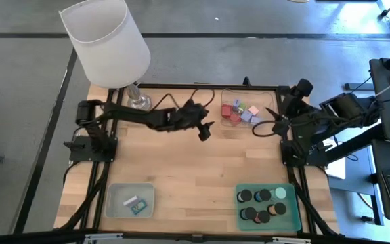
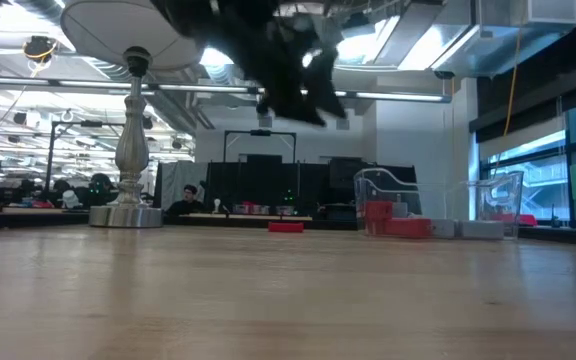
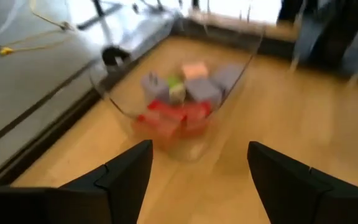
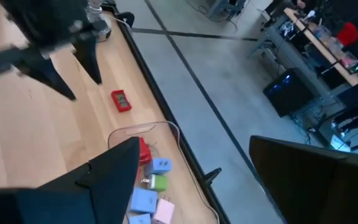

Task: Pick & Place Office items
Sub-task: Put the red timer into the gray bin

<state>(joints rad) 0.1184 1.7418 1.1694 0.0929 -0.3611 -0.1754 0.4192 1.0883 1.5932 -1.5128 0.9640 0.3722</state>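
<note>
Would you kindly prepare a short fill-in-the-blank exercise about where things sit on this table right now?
1. The coloured blocks lie in the ____ tray.
2. The dark cylinders sit in the ____ tray.
3. The left gripper hangs over the table with its jaws ____, holding nothing.
4. A lone red piece lies on the wood outside the clear tray, toward the ____.

Missing words: clear; green; open; lamp
</note>
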